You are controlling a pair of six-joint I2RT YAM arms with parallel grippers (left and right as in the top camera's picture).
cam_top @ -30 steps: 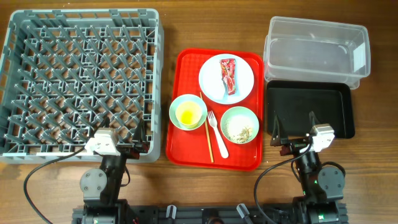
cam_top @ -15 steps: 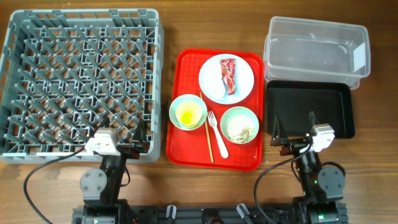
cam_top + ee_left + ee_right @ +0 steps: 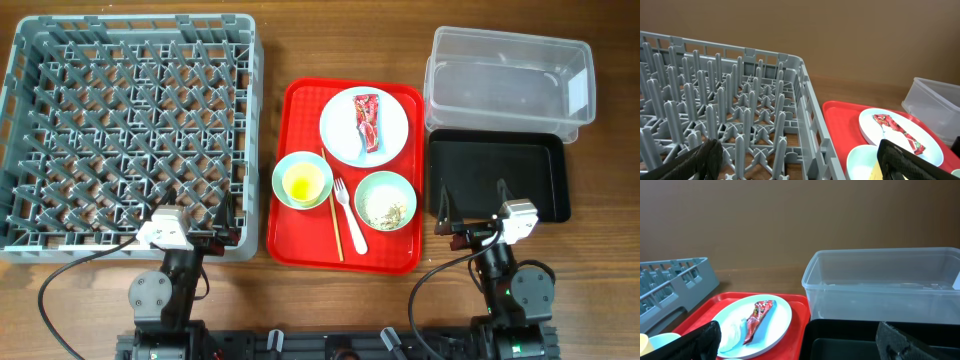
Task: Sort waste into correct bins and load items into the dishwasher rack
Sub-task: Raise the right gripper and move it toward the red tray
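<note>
The grey rack point(image 3: 130, 130) fills the left of the table. The red tray point(image 3: 300, 235) holds a white plate point(image 3: 390, 140) bearing the red wrapper point(image 3: 367, 122) and a white scrap point(image 3: 732, 330). A mint bowl point(image 3: 285, 170) holds the yellow cup point(image 3: 303, 184). A second mint bowl point(image 3: 385, 201) holds crumbs. The fork point(image 3: 350, 215) and chopsticks point(image 3: 333, 215) lie between the bowls. The clear tub point(image 3: 508, 82) and black tray point(image 3: 498, 178) are on the right. My left gripper point(image 3: 198, 220) is open over the rack's near right corner. My right gripper point(image 3: 470, 212) is open over the black tray's near edge.
The rack's peg rows point(image 3: 740, 100) rise right in front of the left gripper point(image 3: 800, 162). The tub wall point(image 3: 885, 280) stands behind the black tray point(image 3: 850, 340), ahead of the right gripper point(image 3: 797, 340). Bare wood lies along the table's front edge.
</note>
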